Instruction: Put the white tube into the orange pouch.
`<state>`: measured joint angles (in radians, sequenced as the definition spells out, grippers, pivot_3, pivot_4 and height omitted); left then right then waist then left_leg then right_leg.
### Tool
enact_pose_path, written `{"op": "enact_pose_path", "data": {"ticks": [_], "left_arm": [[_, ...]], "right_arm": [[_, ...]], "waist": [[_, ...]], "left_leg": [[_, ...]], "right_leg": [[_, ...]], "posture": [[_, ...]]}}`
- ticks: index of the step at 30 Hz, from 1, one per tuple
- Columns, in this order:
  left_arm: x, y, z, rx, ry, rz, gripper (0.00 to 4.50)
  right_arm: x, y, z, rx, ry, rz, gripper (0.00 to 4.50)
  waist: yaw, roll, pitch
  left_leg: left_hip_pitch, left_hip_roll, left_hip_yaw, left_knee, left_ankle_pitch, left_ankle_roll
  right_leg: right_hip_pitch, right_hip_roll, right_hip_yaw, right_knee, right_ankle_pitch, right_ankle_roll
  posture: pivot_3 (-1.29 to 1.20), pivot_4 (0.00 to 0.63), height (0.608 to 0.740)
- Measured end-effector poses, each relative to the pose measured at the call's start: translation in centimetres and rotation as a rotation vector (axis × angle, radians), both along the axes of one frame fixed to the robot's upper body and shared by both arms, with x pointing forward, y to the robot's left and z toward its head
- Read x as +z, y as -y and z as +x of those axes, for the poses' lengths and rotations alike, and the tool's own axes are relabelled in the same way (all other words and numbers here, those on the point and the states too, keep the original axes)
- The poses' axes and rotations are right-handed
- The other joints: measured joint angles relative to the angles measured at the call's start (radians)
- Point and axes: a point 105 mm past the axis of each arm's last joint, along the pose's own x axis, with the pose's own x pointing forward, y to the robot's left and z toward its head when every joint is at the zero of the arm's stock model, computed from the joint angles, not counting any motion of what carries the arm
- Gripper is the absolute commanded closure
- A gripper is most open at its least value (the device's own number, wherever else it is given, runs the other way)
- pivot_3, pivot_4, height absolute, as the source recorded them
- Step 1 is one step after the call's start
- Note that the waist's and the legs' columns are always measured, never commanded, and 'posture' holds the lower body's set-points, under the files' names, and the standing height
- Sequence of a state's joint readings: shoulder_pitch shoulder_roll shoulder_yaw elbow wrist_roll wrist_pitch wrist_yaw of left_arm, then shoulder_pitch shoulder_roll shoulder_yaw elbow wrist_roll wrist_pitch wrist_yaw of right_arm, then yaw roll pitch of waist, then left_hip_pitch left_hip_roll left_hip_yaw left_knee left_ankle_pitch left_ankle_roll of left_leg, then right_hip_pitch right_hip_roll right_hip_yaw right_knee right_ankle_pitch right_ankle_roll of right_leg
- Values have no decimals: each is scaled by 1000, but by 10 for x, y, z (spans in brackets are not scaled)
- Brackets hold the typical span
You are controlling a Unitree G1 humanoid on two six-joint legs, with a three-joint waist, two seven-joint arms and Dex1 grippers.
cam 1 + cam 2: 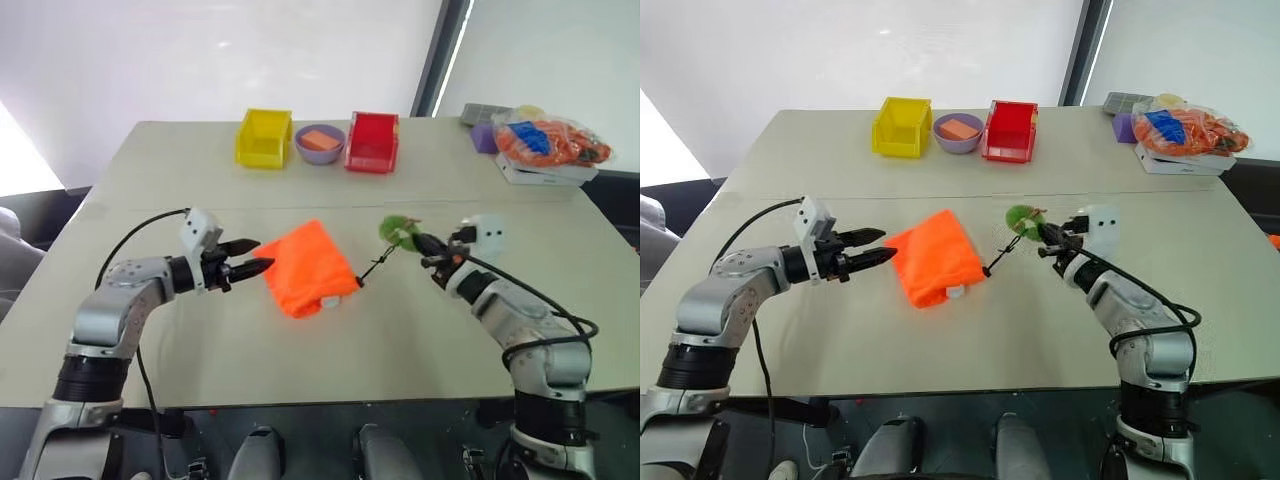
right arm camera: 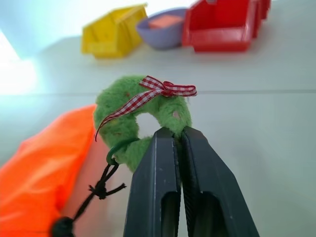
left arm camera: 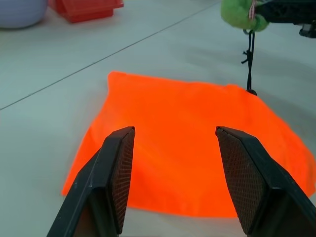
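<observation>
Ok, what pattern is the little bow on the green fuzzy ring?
Red-and-white gingham bow, clearest in the right wrist view.

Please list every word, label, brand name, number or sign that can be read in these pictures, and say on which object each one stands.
No text can be read on anything.
white tube: a small part pokes out of the orange pouch; no print can be read on it.
clear bag of orange items: has a blue patch, too blurred to tell if it carries words.
yellow bin, red bin, purple bowl, green fuzzy ring: no lettering visible.
</observation>
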<state>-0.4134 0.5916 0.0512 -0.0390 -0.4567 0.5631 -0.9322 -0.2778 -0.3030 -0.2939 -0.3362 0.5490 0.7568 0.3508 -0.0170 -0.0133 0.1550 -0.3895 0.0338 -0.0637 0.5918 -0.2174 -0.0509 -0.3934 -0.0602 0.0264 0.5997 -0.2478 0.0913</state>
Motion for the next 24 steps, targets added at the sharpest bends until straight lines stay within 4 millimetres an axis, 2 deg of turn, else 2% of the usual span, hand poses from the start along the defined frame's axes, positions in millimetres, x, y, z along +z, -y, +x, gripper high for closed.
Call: {"op": "enact_pose_path", "data": {"ticks": [6, 10, 12, 14, 19, 24], "left_arm": [[3, 23, 1, -60, 11, -32, 1705], [8, 39, 3, -105, 25, -56, 1705], [10, 46, 1, -138, 19, -78, 831], [11, 50, -1, -161, 4, -95, 49], [21, 66, -3, -208, 21, -141, 49], [23, 85, -7, -313, 44, -107, 49]], "right_arm": [[31, -14, -12, 111, 109, 91, 4471], [48, -33, -27, 234, 156, 165, 4471], [55, -41, -33, 278, 178, 182, 4500], [57, -45, -35, 291, 178, 184, 4500], [53, -54, -34, 307, 157, 176, 4500], [49, -62, -34, 330, 144, 170, 4500]], "waist": [[1, 0, 0], [2, 0, 0], [0, 0, 0], [-1, 0, 0], [1, 0, 0], [2, 0, 0]], "left_leg": [[0, 0, 0, 0, 0, 0], [0, 0, 0, 0, 0, 0], [0, 0, 0, 0, 0, 0], [0, 0, 0, 0, 0, 0], [0, 0, 0, 0, 0, 0], [0, 0, 0, 0, 0, 0]], "right_leg": [[0, 0, 0, 0, 0, 0], [0, 0, 0, 0, 0, 0], [1, 0, 0, 0, 0, 0], [0, 0, 0, 0, 0, 0], [1, 0, 0, 0, 0, 0], [0, 0, 0, -1, 0, 0]], "posture": [[0, 150, 740], [0, 150, 740], [0, 150, 740], [0, 150, 740], [0, 150, 740], [0, 150, 740]]}}
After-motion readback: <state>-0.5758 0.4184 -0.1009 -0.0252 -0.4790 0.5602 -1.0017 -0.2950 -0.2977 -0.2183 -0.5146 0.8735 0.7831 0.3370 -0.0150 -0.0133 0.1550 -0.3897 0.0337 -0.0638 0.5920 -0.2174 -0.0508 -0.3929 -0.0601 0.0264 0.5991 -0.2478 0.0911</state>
